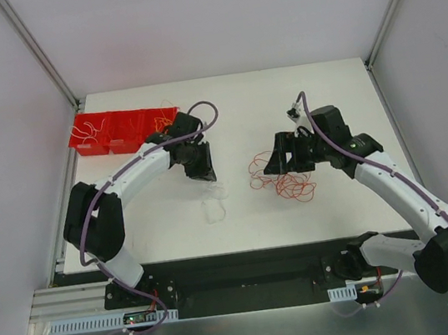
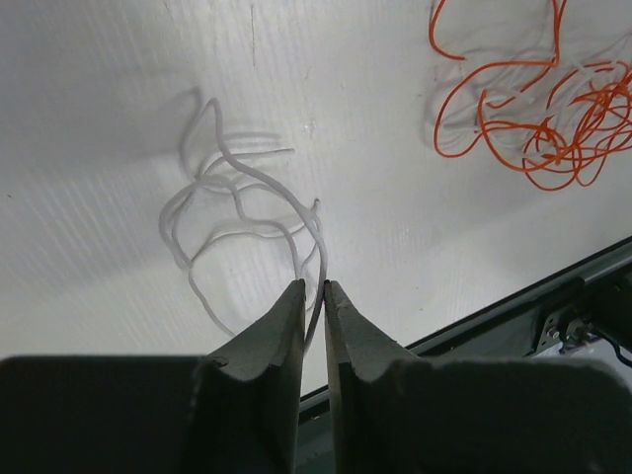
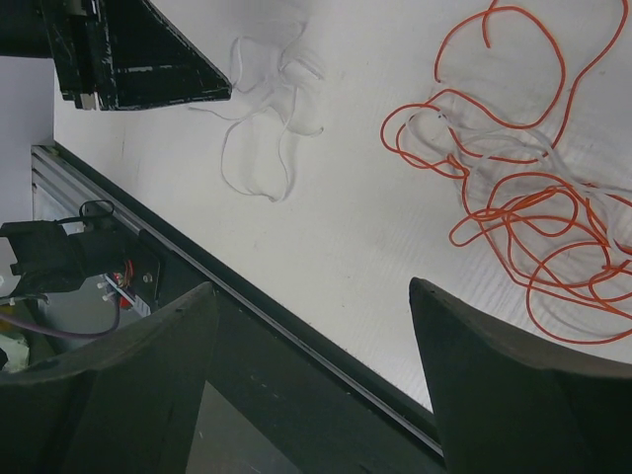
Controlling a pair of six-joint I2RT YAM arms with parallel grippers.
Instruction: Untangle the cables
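Seven items, listed by size.

1. Table [image 1: 324, 102]: white, walled on three sides, with a red bin at its far left corner.
2. Right arm [image 1: 396, 188]: based well to the right of the red bin and at the near edge. It rises from there and bends back toward the bin, with the wrist turned downward.
3. Left arm [image 1: 135, 168]: curves up from the near edge, almost directly nearer than the bin. Its forearm passes just beside the bin's near right end and the wrist dips down past it.
4. Red bin [image 1: 77, 143]: shallow and divided into compartments.
5. Orange cables [image 1: 287, 183]: a loose heap of overlapping loops flat on the table, well to the right of the bin and nearer the bases. A pale strand is threaded through them.
6. White cable [image 1: 213, 204]: a small open loop right of the bin and nearer, well apart from the orange heap.
7. Grippers:
   - Left gripper [image 2: 313, 286]: fingers pressed together, pinching one strand of the white cable that rises to the tips.
   - Right gripper [image 3: 311, 291]: fingers spread wide and holding nothing, poised over the bin-side edge of the orange heap.
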